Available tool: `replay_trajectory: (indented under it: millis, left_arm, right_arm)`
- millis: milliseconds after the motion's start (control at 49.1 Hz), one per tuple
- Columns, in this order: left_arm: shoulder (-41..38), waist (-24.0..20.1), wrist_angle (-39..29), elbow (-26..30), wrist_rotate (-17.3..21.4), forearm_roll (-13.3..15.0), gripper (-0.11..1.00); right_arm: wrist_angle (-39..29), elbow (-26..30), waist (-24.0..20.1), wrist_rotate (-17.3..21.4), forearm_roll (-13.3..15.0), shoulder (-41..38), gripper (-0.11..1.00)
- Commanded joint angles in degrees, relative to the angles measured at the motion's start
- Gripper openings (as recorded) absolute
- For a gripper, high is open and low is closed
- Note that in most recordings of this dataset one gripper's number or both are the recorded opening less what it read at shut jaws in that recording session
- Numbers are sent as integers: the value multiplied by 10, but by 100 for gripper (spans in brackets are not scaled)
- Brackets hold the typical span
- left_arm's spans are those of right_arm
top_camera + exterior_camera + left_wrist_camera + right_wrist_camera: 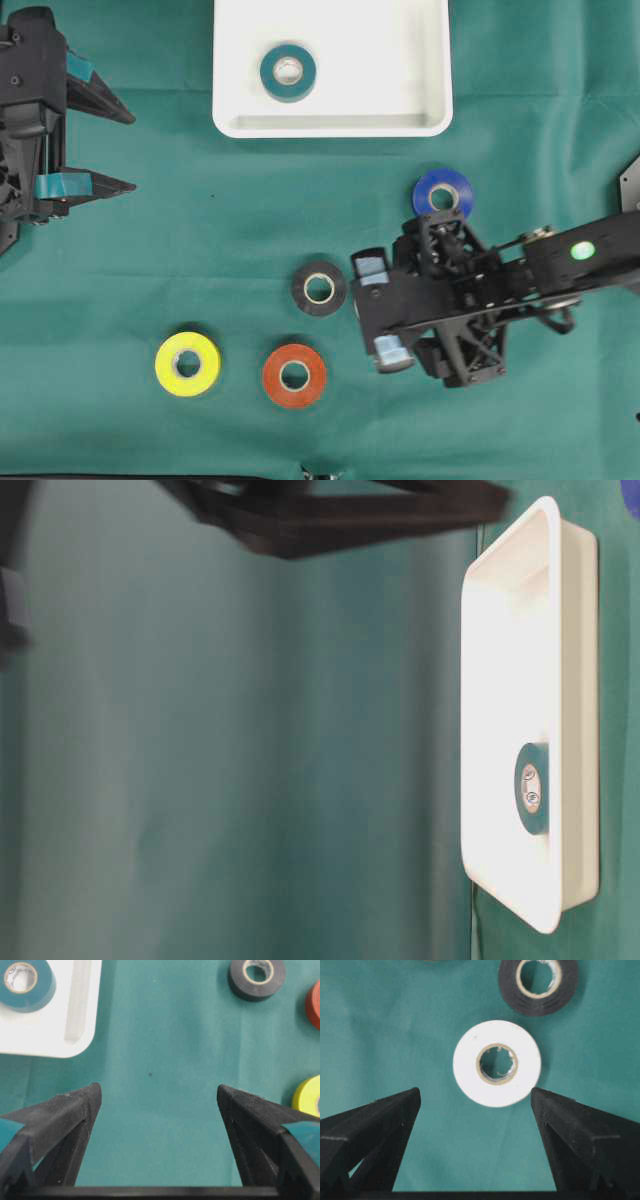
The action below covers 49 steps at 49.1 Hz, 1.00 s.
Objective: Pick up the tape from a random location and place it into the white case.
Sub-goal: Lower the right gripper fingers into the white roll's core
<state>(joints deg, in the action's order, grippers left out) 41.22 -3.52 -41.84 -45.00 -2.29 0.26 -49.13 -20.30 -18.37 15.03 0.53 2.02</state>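
Tape [496, 1063], the white roll, lies flat on the green bench [200, 260], just short of the black roll [538, 985] as your right wrist view shows it; from overhead the right arm hides it. Expect it to be light, stiff and hard-rimmed, not fragile, with a smooth outer band that could slide if you pinch it off-centre. Take it across its outer edge, one finger on each side, or with one finger down through the core.

Your right end effector [476, 1097] is spread wide and holds nothing; its tips sit on either side of the roll and a little short of it, with no contact visible.

Your left end effector [159, 1095] is equally wide and empty, hovering over bare cloth near the case [420, 60]. A teal roll [288, 72] already lies in the case. Blue [444, 193], red [294, 375] and yellow [187, 363] rolls lie around the black one.
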Motion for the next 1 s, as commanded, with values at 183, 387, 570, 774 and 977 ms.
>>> replay_trajectory:
  millis: [183, 387, 570, 774, 977]
  left_arm:
    - [0, -10, 4, 7, 2, -1, 100]
    - [0, -12, 4, 8, 3, -1, 100]
    - [0, -12, 4, 8, 3, -1, 100]
    - [0, -12, 4, 8, 1, -1, 100]
    - [0, -11, 6, 8, 1, -1, 100]
  right_arm:
    - [61, -19, -4, 18, 1, -37, 92]
    - [113, -38, -12, 38, 1, -69, 92]
    - [146, -45, -18, 39, 1, -89, 92]
    - [159, -57, -9, 39, 1, -113, 92]
    - [180, -64, -4, 39, 1, -127, 92]
